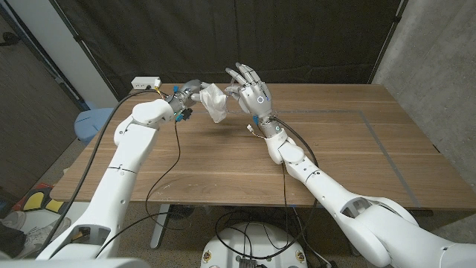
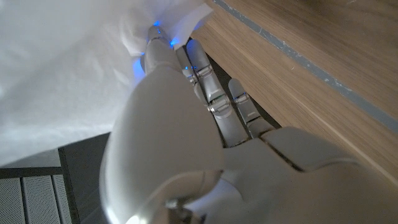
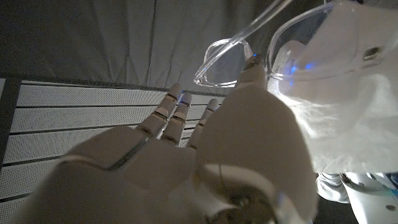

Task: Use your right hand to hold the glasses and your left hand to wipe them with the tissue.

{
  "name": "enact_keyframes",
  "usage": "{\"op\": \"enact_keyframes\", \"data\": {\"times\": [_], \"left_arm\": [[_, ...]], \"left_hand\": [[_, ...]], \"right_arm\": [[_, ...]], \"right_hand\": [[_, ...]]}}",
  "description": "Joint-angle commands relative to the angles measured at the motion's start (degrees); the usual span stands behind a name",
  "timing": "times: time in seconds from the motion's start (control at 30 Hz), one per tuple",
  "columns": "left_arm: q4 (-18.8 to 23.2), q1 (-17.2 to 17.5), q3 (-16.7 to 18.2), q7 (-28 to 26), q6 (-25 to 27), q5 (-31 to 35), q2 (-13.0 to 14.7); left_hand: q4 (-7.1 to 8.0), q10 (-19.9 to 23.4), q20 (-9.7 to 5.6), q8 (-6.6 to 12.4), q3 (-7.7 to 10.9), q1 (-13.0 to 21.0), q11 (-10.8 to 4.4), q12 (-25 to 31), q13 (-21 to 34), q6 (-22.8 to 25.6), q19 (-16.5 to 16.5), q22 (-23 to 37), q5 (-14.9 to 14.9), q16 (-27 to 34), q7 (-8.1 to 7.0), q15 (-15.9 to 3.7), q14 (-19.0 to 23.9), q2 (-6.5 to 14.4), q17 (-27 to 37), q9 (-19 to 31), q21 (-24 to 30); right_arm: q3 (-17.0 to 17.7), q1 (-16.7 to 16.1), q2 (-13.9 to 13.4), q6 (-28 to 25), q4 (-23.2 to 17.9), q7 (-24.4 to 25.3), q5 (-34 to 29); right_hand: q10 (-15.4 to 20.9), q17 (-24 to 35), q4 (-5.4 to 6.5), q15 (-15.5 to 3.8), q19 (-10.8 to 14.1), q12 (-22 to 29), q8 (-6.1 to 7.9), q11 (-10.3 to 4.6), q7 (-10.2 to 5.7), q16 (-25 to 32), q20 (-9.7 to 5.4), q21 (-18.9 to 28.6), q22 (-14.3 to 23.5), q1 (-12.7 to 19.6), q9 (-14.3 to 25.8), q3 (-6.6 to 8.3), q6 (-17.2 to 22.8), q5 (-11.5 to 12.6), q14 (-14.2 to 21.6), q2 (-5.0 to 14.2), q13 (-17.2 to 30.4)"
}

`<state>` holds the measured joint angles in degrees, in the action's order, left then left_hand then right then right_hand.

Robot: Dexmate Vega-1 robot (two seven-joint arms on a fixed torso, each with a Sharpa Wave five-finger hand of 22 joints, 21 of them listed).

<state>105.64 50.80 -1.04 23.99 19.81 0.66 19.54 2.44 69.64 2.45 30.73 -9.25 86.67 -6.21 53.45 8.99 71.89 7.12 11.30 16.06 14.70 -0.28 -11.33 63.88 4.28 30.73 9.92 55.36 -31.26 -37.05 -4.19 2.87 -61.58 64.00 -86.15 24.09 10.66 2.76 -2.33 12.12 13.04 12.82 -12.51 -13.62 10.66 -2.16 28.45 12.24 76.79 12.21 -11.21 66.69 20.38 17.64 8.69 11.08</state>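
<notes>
- Head view: both hands are raised over the far side of the wooden table, left of its middle. The left hand has its fingers closed on a bunched white tissue. Just right of it, the right hand has most fingers spread upward. The glasses are too faint to pick out between the two hands.
- Left wrist view: the left hand reaches its fingers into the tissue, gripping its folds.
- Right wrist view: the right hand pinches the clear glasses at the frame, with the other fingers splayed apart. The tissue presses against one lens.
- Risk, as a judgement: the pinch looks light, so a firm wipe could twist or push the glasses out of the right hand and drop them to the table. Loose tissue could also snag on the temple arm.
</notes>
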Motion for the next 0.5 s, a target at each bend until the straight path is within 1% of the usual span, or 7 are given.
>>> {"op": "enact_keyframes", "data": {"times": [0.03,0.1,0.23,0.3,0.4,0.43,0.5], "left_arm": [[2.0,1.5,1.1,1.7,3.0,-1.1,1.2],[2.3,1.6,1.1,1.9,3.7,-0.7,1.8],[3.3,1.9,1.0,1.2,5.3,1.0,2.9],[3.8,2.3,0.7,0.3,5.4,2.6,3.7],[5.2,3.4,0.1,-2.8,4.7,6.7,4.8],[5.7,3.8,-0.2,-4.1,4.3,8.3,5.2],[6.4,4.6,-0.9,-6.8,3.6,12.0,6.2]], "left_hand": [[6.73,-5.6,-0.25,-4.50,9.77,-1.5,-1.74,-4.1,1.7,-6.7,-0.7,-0.1,-1.1,-1.8,1.70,-1.13,-5.8,6.9,0.0,0.3,0.7],[6.77,-6.9,-0.15,-5.04,10.05,-1.8,-2.16,-4.8,2.3,-7.0,-0.7,-0.2,-1.5,-1.9,1.83,-0.81,-6.8,6.6,0.1,0.4,0.7],[6.82,-7.2,-0.03,-5.27,10.32,-2.0,-2.02,-5.4,2.5,-6.5,-0.8,-0.2,-1.7,-1.7,2.07,-0.84,-6.6,6.5,0.0,0.5,0.7],[6.32,-7.9,0.05,-5.73,10.60,-1.6,-2.00,-5.9,2.8,-6.8,-0.7,-0.3,-1.9,-1.8,2.17,-0.87,-8.0,6.2,0.4,0.5,0.7],[5.76,-8.4,-0.09,-6.17,10.74,-1.4,-2.23,-6.3,3.3,-6.9,-0.6,-0.3,-2.3,-1.5,2.09,-1.07,-9.4,5.8,1.3,0.6,0.8],[5.51,-8.3,-0.27,-6.22,10.78,-1.3,-2.63,-6.4,3.6,-6.5,-0.6,-0.3,-2.4,-1.5,2.08,-1.25,-10.1,5.6,1.7,0.6,0.8],[5.13,-8.5,-0.56,-6.45,10.76,-1.2,-2.65,-6.6,3.8,-6.6,-0.4,-0.3,-2.6,-1.2,1.79,-1.49,-10.8,5.3,2.2,0.6,0.8]], "right_arm": [[2.5,1.8,2.6,-2.6,4.9,0.0,1.0],[3.2,2.0,2.8,-2.6,5.4,0.0,1.1],[3.8,2.4,2.7,-2.9,6.0,0.0,1.2],[4.0,2.4,2.5,-3.0,5.9,0.0,1.4],[4.7,2.1,2.5,-2.6,5.5,0.0,1.8],[5.0,1.9,2.5,-2.1,5.3,0.0,2.0],[5.4,1.5,2.4,-2.0,4.9,0.0,2.2]], "right_hand": [[4.2,0.1,0.58,-10.85,-0.2,1.5,0.92,0.00,1.71,0.4,-7.83,0.3,0.0,-0.3,0.5,-0.61,3.5,0.1,1.7,0.25,0.2],[4.7,0.1,0.58,-10.86,-0.3,1.6,1.07,0.03,1.73,0.4,-7.98,0.3,0.0,-0.3,0.6,-0.70,3.8,0.1,1.9,0.19,0.2],[5.3,0.1,0.56,-10.86,-0.2,1.6,0.81,-0.02,1.70,0.4,-7.91,0.4,0.0,-0.1,0.4,-0.82,3.7,0.2,2.3,0.14,0.1],[5.5,0.1,0.57,-10.85,-0.3,1.6,0.76,-0.01,1.71,0.4,-8.12,0.3,0.0,0.0,0.4,-0.90,3.6,0.2,2.4,0.09,0.1],[5.9,0.1,0.61,-10.87,-0.3,1.7,0.75,0.04,1.71,0.4,-8.14,0.4,0.0,0.0,0.5,-1.00,3.6,0.2,2.6,0.09,0.1],[6.1,0.1,0.63,-10.88,-0.3,1.7,0.74,0.05,1.71,0.4,-8.07,0.4,0.0,0.0,0.5,-1.06,3.6,0.2,2.7,0.08,0.1],[6.4,0.1,0.64,-10.89,-0.3,1.7,0.77,0.05,1.71,0.4,-8.13,0.4,0.0,0.1,0.6,-1.12,3.6,0.2,2.7,0.08,0.1]]}}
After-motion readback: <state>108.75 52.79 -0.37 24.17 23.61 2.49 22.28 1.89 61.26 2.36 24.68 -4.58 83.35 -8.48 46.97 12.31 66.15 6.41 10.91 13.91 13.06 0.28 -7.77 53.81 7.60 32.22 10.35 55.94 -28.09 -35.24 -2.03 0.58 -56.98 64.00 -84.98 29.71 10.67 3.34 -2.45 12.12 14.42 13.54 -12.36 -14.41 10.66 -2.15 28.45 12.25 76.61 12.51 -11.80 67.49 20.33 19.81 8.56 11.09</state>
